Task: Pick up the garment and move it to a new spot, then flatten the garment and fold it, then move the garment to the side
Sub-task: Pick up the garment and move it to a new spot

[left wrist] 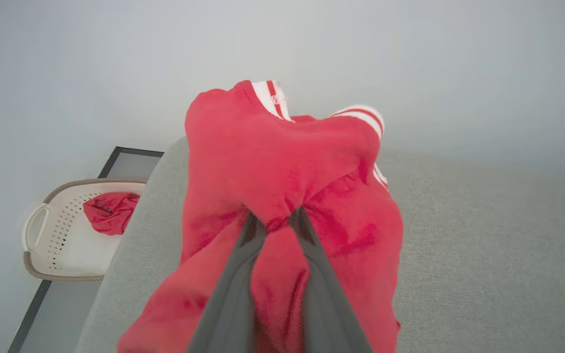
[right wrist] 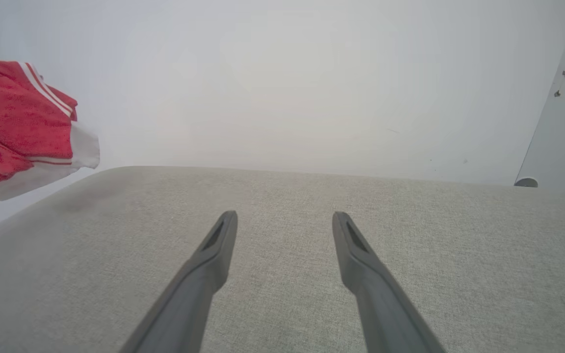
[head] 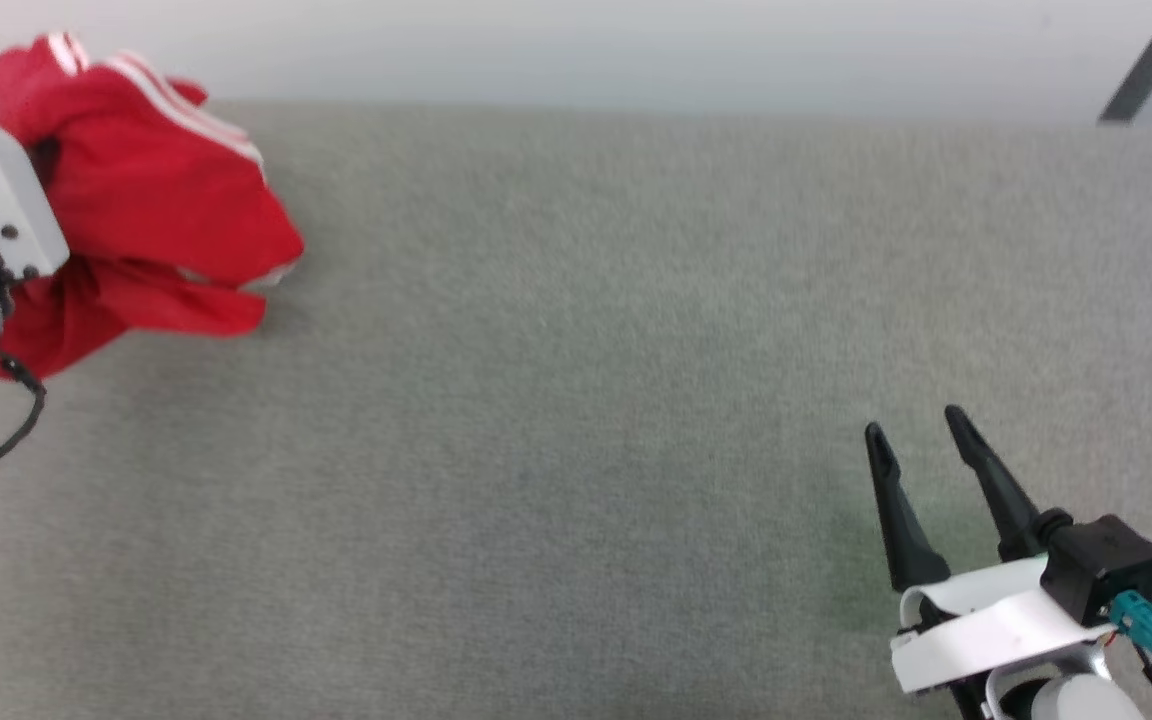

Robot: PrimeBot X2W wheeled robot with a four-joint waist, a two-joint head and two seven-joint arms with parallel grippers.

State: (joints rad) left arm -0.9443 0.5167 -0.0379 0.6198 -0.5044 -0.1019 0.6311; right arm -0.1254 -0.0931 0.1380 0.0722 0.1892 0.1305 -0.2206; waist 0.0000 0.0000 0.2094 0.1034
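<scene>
Clamps left hand (left wrist: 276,219) on bunched red garment (head: 166,200) at far-left edge of table (head: 576,400). Holds right hand (head: 921,428) apart, near right corner; wide grey stretch between.

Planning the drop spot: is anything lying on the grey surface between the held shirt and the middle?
Nothing visible does. The left gripper is shut on the shirt at the far left of the surface; the right gripper sits open at the near right.
</scene>
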